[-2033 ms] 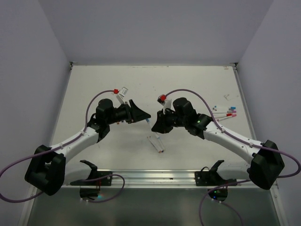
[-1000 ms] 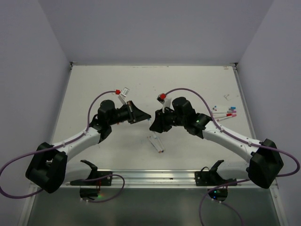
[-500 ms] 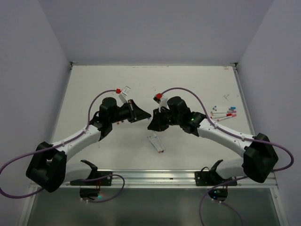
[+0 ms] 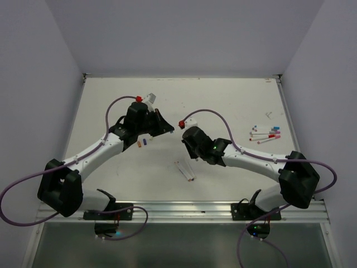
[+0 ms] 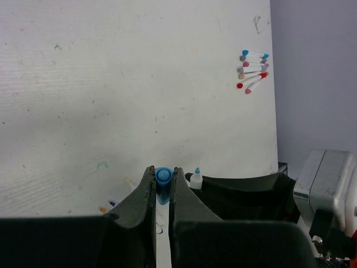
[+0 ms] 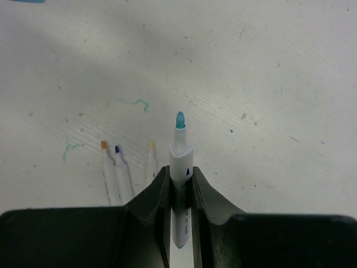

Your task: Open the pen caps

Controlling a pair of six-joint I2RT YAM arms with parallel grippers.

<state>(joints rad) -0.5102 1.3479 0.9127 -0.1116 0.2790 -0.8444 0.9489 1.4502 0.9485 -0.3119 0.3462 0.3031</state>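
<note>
As the left gripper clamps a blue cap, the right gripper clamps its bared pen. More capped pens remain.

**Top external:** fixed, high behind the arm bases, looking down over the whole table.
**Left wrist:** low behind the left gripper, facing across to the pen cluster by the right edge.
**Right wrist:** close behind the right gripper, tilted down at three uncapped pens.
**Shared:** both pen groups also show from above.
</note>
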